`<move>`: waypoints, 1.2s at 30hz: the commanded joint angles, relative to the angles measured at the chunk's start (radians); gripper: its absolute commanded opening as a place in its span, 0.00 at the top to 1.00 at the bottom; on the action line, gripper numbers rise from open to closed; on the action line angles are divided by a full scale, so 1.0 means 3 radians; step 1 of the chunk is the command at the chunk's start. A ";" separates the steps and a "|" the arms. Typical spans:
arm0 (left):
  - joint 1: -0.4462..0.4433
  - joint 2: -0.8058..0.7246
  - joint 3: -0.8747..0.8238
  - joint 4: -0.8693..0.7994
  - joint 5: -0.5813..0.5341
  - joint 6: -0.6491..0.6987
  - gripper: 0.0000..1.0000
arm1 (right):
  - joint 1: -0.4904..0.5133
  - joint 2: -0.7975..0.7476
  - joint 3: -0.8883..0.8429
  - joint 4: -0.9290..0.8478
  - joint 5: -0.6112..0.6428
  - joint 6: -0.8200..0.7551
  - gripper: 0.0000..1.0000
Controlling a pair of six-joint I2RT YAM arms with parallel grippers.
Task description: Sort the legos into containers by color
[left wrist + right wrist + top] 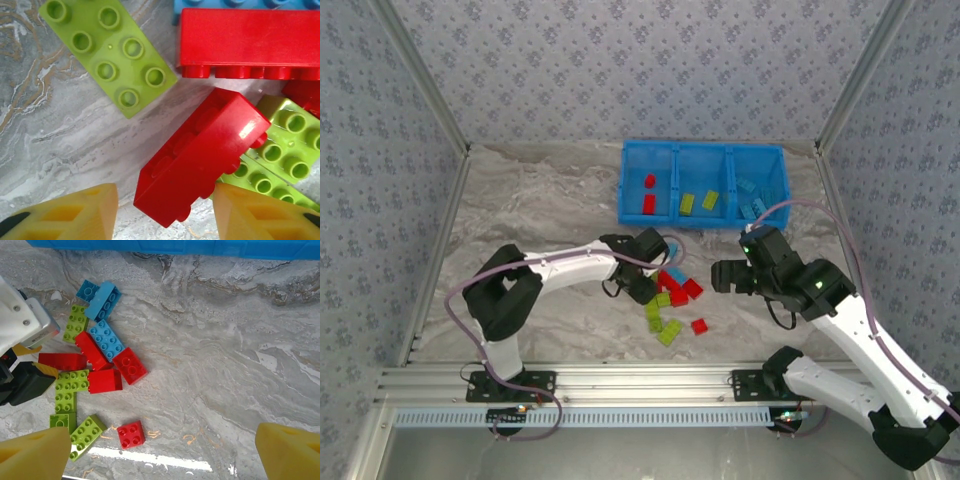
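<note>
Hovering low at the 9 o'clock edge of the loose legos (670, 295), left gripper (645, 288) has its jaws partly apart. Left wrist view: yellow fingers (75, 215) straddle a tilted red brick (200, 155). The 3 o'clock finger looks to be touching it, but a strip of table shows at the 9 o'clock finger, so it is not clamped.

Around that brick:
- 11 o'clock: a lime brick (107, 55), flat, studs up.
- 1 o'clock: a long red brick (250, 42) on its side, with a blue brick (235, 4) just past it.
- 3 o'clock: more lime bricks (287, 145) touching it.

Right gripper (725, 275) sits at 3 o'clock of the pile, apart from it. Its jaws are wide with nothing between them. Right wrist view shows mostly bare marbled table (225, 365) between its fingertips.

Blue bin (623, 185) sits at 12 o'clock on the table and has three compartments:
- 9 o'clock: two sorted reds (649, 195).
- Middle: two sorted limes (698, 200).
- 3 o'clock: several sorted light blues (752, 200).

The pile lies at 6 o'clock of the bin, with red, lime and light blue mixed. A small lone red (699, 326) sits at 5 o'clock of the pile.
</note>
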 commanded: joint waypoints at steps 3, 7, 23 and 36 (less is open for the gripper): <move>0.0077 0.0112 0.0050 0.0059 0.0376 0.0121 0.55 | 0.0043 -0.0023 0.0079 -0.0085 0.0065 0.0098 0.03; 0.0089 0.0187 0.0035 0.0106 0.0509 0.0140 0.56 | 0.0061 -0.0024 0.0079 -0.0082 0.0059 0.0123 0.02; 0.0138 -0.0224 -0.0095 0.0265 0.0326 0.0079 0.78 | 0.0112 -0.0022 0.0094 -0.0075 0.0065 0.0166 0.01; 0.0652 -0.0267 0.0893 0.0295 -0.0615 -0.0201 0.78 | 0.0316 0.0045 0.0107 0.0275 -0.0017 0.0253 0.00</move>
